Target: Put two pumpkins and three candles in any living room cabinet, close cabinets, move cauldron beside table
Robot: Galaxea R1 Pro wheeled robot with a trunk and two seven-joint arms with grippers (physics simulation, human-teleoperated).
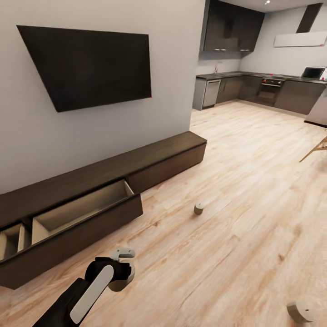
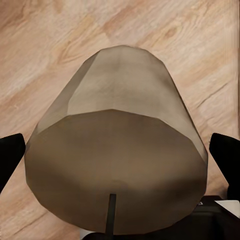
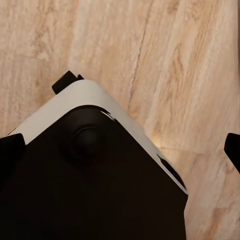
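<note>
Nearest in the head view, the left gripper [image 1: 121, 271], at the end of a black arm with a white panel, hangs low over the pale wooden plank floor [image 1: 236, 181], its fingers closed against the sides of a short stubby olive-tan candle [image 1: 119, 284]. In the left wrist view that held candle [image 2: 117, 150] sits between the two dark fingertips [image 2: 10, 157], one at each flank. Its long axis runs along the fingers, its flat tan end with a thin dark wick facing the camera and its far end pointing towards the floor.

The right wrist view looks down on a black and white part of the robot's body [image 3: 95, 170] over the floorboards. Only the tips of the right gripper's dark fingers [image 3: 232, 147] show, set far apart with nothing between them.

Near the lower right corner of the head view, a second stubby tan candle [image 1: 301, 311] stands upright on the floor, its pale flat end facing up. Further out, a third small tan candle [image 1: 198, 208] stands upright on the boards, just in front of the long low dark-brown wooden cabinet [image 1: 168, 156]. That cabinet runs along the grey wall, and its wide drawer [image 1: 86, 211] is pulled out, showing a pale beige inside. Above it hangs a flat black television [image 1: 88, 66]. Beyond lies a kitchen with dark grey units [image 1: 254, 88].
</note>
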